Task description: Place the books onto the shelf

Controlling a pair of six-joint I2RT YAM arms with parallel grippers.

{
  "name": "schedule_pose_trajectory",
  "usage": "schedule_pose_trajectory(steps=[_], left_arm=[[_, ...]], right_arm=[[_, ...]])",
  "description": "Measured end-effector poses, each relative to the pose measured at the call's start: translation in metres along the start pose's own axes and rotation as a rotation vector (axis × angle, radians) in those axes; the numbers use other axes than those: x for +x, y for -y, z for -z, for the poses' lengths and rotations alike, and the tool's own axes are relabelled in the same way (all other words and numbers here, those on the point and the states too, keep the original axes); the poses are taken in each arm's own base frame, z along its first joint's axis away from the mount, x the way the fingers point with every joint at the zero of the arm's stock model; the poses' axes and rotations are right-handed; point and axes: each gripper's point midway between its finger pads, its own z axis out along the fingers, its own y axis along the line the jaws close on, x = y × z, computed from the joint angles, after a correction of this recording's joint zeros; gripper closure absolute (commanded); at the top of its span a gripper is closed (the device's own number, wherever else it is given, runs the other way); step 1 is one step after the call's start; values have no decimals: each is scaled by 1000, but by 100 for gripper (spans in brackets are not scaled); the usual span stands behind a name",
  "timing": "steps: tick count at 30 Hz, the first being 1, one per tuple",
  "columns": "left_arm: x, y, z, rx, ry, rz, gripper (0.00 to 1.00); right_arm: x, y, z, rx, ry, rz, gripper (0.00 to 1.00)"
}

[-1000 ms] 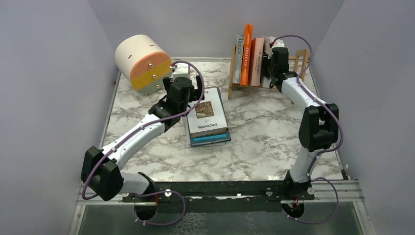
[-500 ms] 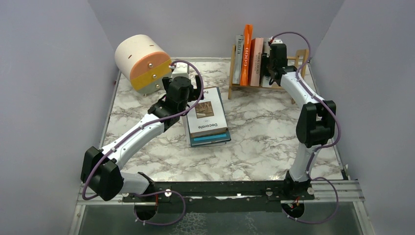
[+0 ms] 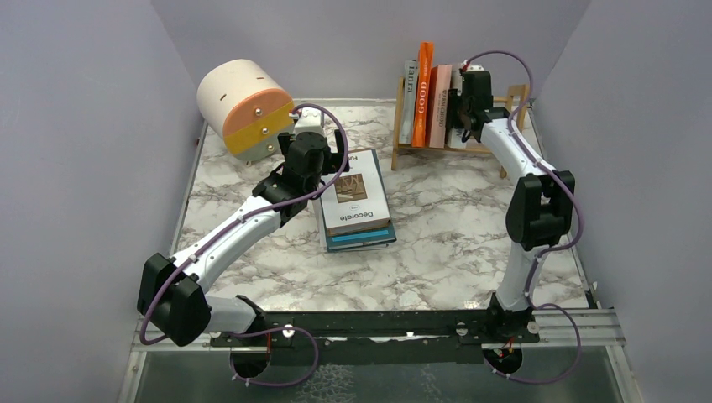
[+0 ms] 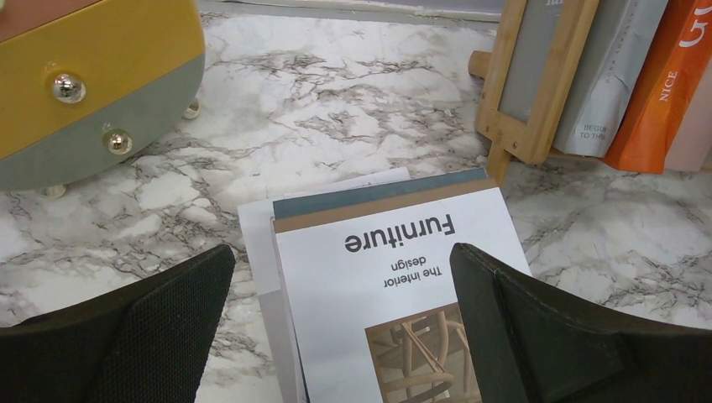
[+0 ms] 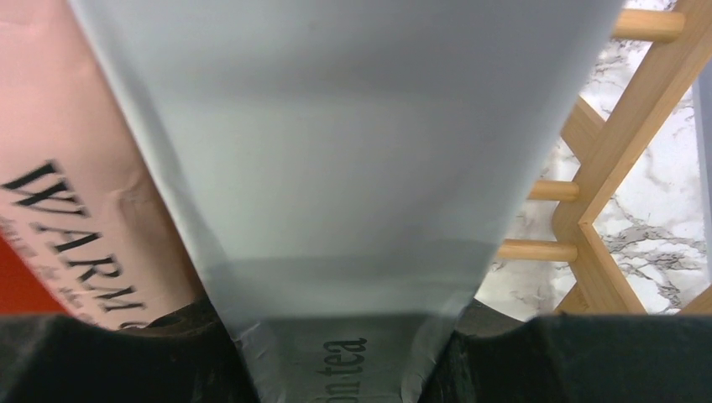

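Because the grey book [image 5: 336, 168] fills most of the right wrist view, only a bit of the wooden shelf [image 5: 625, 101] shows beside it, and its title is cut off. The right pincer [image 5: 344, 357] is closed part way and squeezes this book by one edge, right next to a pink book [image 5: 50, 101]. From above, the right arm [image 3: 512, 155] hides part of the held book. The left pincer [image 4: 344, 327] is wide open and holds nothing. It hangs over a pile of books [image 3: 357, 206] lying flat on the table [image 3: 453, 243]. Only the edges of the lower books peek out. A round drawer drum [image 3: 243, 105] sits near the pile.
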Motion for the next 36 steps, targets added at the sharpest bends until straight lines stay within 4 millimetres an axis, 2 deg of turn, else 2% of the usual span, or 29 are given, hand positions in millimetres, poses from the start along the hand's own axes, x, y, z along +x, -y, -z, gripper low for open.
schedule_pose_trajectory(steps=[3, 7, 13, 16, 24, 36], left_arm=[[0, 0, 0, 1, 0, 0, 1], [0, -1, -1, -2, 0, 1, 1], [-1, -2, -1, -3, 0, 2, 1], [-1, -2, -1, -3, 0, 2, 1], [0, -4, -1, -7, 0, 3, 1], [6, -10, 0, -18, -9, 0, 1]], right_arm=[[8, -1, -7, 1, -19, -5, 92], [13, -3, -15, 1, -25, -13, 84], [13, -7, -16, -15, -21, -36, 53], [12, -9, -17, -36, -13, -56, 47], [10, -22, -12, -103, -9, -102, 42], [-28, -27, 28, -162, 80, -163, 41]])
